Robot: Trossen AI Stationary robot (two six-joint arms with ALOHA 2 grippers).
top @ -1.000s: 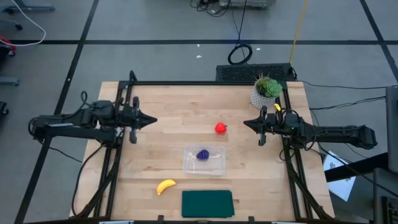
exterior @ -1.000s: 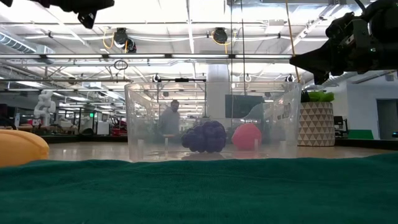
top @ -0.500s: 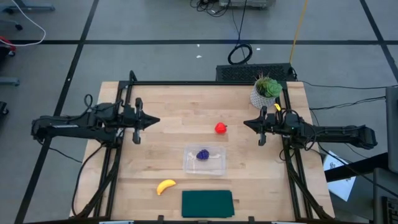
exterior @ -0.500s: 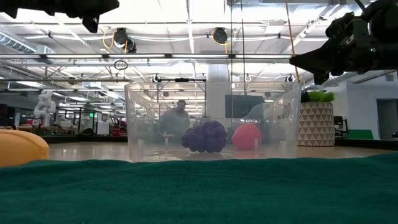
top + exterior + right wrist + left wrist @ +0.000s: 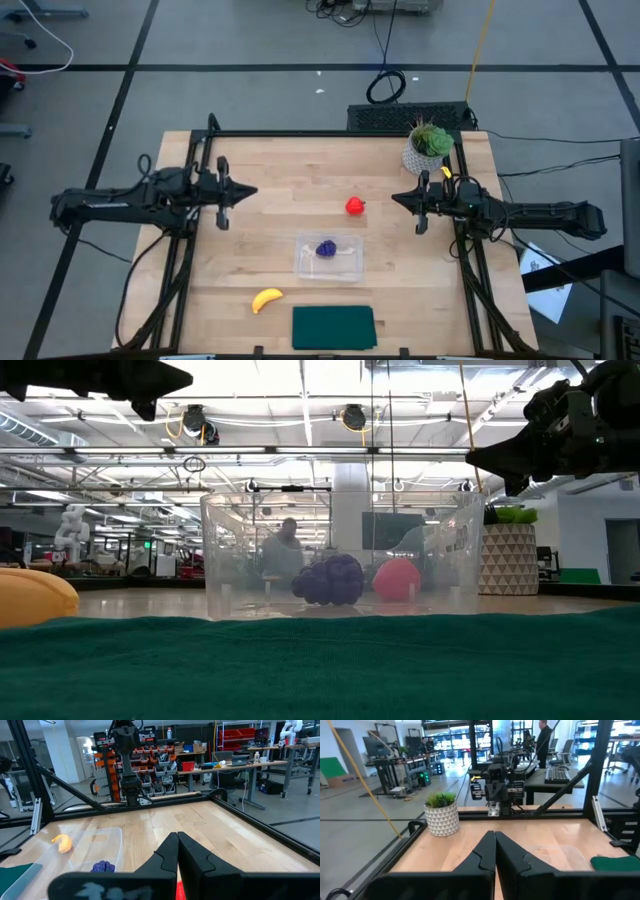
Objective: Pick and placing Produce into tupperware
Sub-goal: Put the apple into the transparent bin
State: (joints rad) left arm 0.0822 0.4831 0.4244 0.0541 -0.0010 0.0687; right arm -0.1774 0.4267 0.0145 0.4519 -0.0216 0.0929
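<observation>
The clear tupperware [image 5: 328, 258] sits near the table's middle, with the purple grape cluster [image 5: 326, 248] lying inside it. The red strawberry [image 5: 355, 206] rests on the wood beyond the container, and the yellow banana [image 5: 266, 299] lies on the wood nearer the front edge. My left gripper [image 5: 250, 192] hovers shut over the table's left part, fingers pointing right. My right gripper [image 5: 395, 198] hovers shut over the right part, its tips a short way right of the strawberry. In the right wrist view the grapes [image 5: 103, 867] and banana [image 5: 62, 842] show.
A flat dark green rectangle [image 5: 333, 327] lies at the front edge. A green plant in a white pot [image 5: 427, 148] stands at the far right corner. Black frame rails run along the table's left, right and far sides. A person moves in the room behind.
My left gripper has moved a short way toward the table's right, staying shut and above the table. The right arm and the produce have kept still.
</observation>
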